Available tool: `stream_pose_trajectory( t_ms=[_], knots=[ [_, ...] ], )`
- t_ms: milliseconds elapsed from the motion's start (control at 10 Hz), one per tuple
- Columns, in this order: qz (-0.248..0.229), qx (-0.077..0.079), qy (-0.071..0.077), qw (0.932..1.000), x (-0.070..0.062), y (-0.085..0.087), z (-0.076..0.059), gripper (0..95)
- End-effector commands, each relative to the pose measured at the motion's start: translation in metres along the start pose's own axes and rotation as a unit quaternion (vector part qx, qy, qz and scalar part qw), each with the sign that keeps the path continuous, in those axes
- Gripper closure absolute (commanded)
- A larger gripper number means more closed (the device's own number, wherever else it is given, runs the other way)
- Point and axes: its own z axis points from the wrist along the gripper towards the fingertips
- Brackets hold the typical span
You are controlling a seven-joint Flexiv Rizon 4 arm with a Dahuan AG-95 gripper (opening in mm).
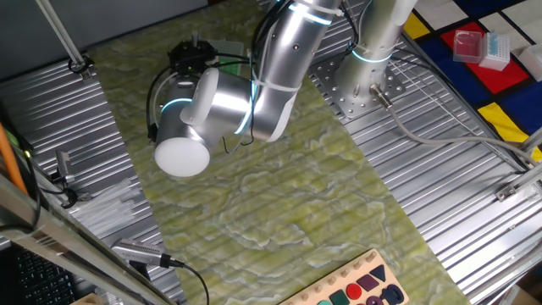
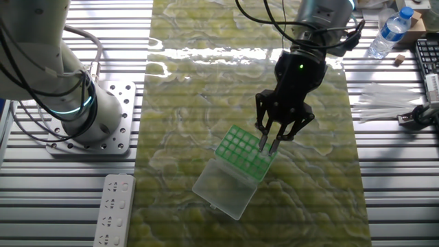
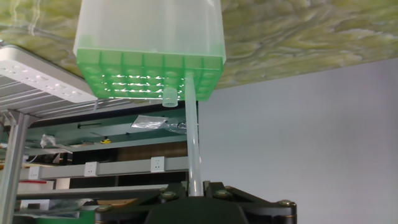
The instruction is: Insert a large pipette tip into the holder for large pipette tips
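The gripper (image 2: pixel 269 145) hangs right over the holder for large pipette tips (image 2: pixel 241 152), at the right edge of its green top. Its two fingers (image 2: pixel 263 139) are close together with only a thin gap, and in the hand view they pinch the large pipette tip (image 3: pixel 193 146), a pale clear stick that runs straight from the fingers to the green grid. The thin end of the tip touches the grid or sits just inside a hole near the grid's edge; which one is hard to tell. Another short clear tip (image 3: pixel 169 97) stands in a hole just beside it. The holder sits turned at a slant on the green-yellow mat (image 2: pixel 185 103), and its clear lid (image 2: pixel 223 185) lies open flat on the near left side. All around the holder the mat is bare, with wide room far and left. Well apart to the right, off the mat, lies a heap of clear tips (image 2: pixel 384 101) on the metal table (image 2: pixel 391 178), with a water bottle (image 2: pixel 389 32) at the far right corner. A white power strip (image 2: pixel 113 210) lies near the left, beside the robot base (image 2: pixel 103 130). In one fixed view the big arm (image 1: pixel 229 97) hides part of the holder.
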Motion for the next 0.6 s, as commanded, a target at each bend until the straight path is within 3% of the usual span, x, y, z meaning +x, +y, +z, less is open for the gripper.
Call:
stream_pose_trajectory(
  t_ms=[100, 500, 600],
  knots=[
    [0.0, 0.0, 0.001, 1.0, -0.0255, -0.0005, 0.0336, 76.0],
    [0.0, 0.0, 0.001, 1.0, -0.0263, -0.0007, 0.0328, 76.0],
    [0.006, -0.001, -0.005, 1.0, -0.0257, -0.0005, 0.0325, 76.0]
  ],
)
